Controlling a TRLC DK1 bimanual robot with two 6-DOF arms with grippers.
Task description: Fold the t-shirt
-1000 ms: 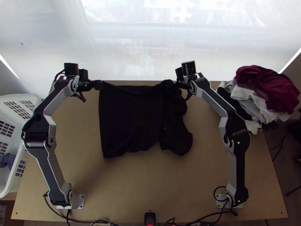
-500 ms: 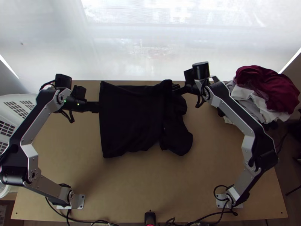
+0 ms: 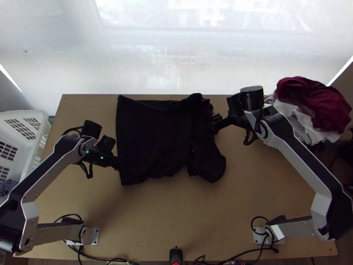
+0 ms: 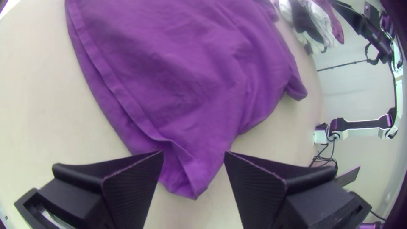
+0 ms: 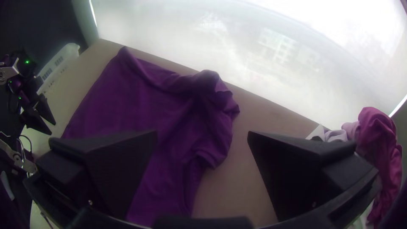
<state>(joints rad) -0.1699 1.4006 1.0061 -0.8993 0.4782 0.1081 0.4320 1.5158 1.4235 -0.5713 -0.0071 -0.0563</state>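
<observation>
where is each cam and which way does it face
Top: high over the table's near edge, looking steeply down; left arm and right arm show.
Left wrist: on the left arm, looks down on the shirt; left end effector and right arm show.
Right wrist: on the right arm, facing the table's far edge; right end effector and left arm show.
Wrist views share shirt and pile.
</observation>
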